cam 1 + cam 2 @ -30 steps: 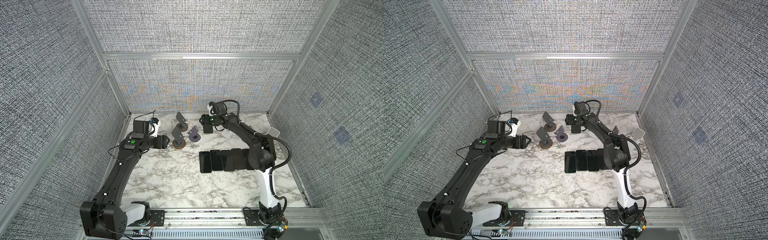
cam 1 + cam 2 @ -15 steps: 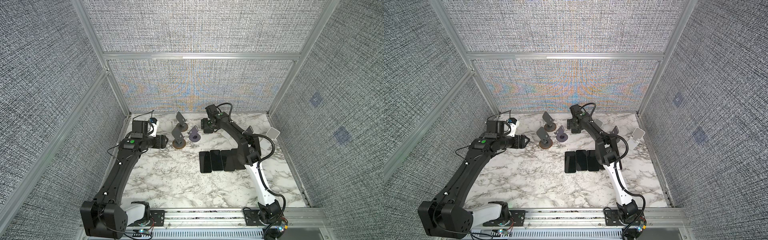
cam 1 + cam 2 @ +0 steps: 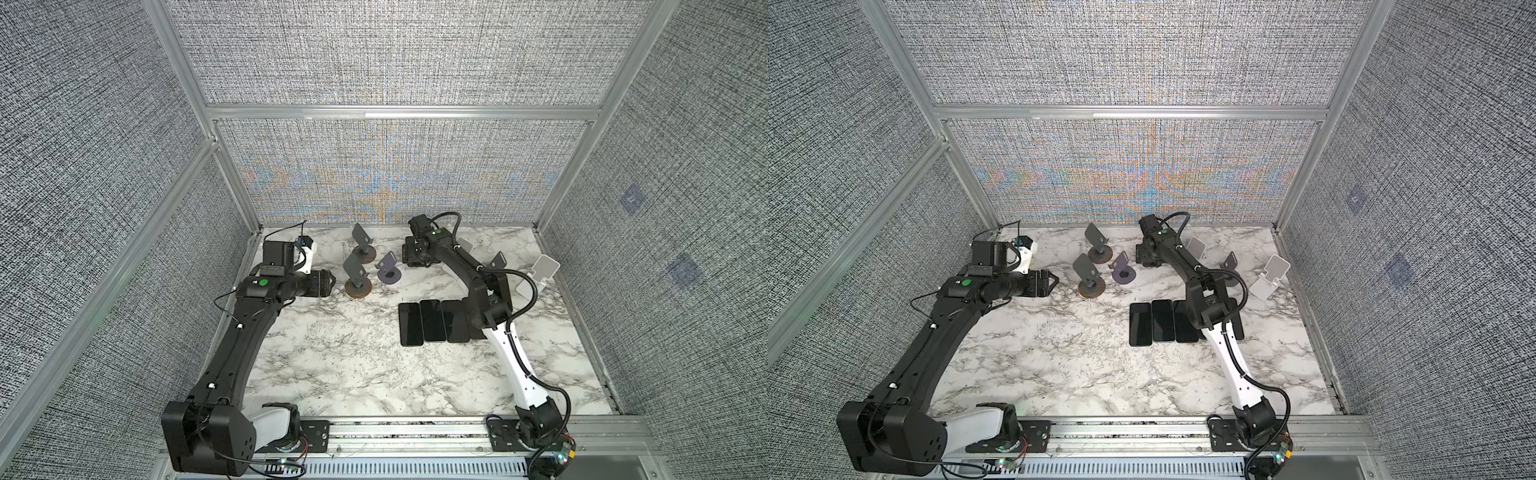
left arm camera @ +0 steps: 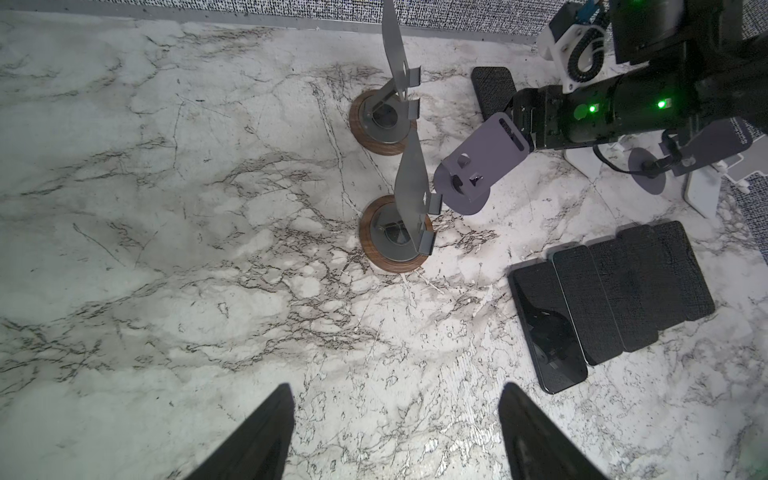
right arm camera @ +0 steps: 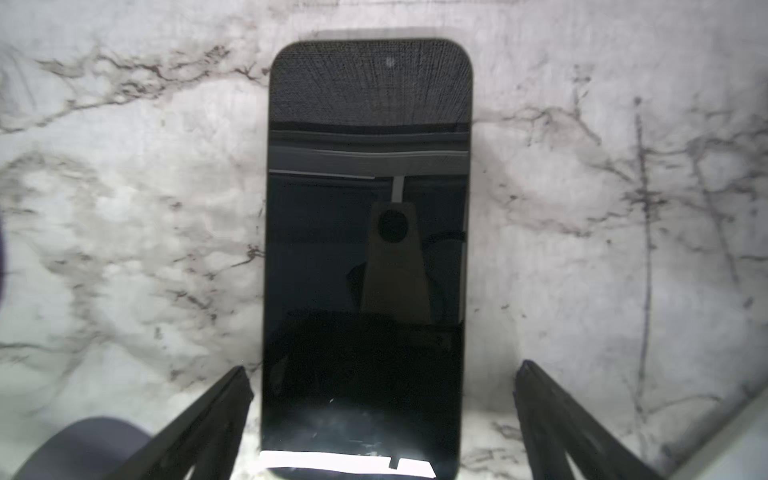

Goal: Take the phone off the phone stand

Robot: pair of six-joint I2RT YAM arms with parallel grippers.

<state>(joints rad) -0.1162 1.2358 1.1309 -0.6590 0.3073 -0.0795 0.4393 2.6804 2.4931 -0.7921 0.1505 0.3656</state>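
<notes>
Your right pincer point(image 5: 382, 365) stands spread wide over the phone point(image 5: 368, 208), one finger on each side of its near end and neither pinching it. The phone lies flat, glass up, on the table point(image 5: 124, 208), straight ahead of the pincer and running away from it. It rests in no stand that I can see. By my reading the phone is off its stand and set down, and the step in hand is closing the pincer on it to shift it.

Stay low first. The phone sits nearer to one finger point(image 5: 216, 415) than to the other, with only a thin strip of table between, so any sideways drift or wrist twist while low would likely nudge it. Close the jaws on the phone's sides while low, then open again.

Mind the purple stand point(image 4: 478, 166) just beside the pincer, on the side toward your other arm. The row of phones point(image 3: 432, 320) lies back toward the arm's base, partly under its elbow, so retreat high.

Your left pincer point(image 4: 395, 385) is spread too, nothing between its fingers, above bare table. A stand on a wooden base point(image 4: 395, 245) is ahead of it. Leave that arm alone.
</notes>
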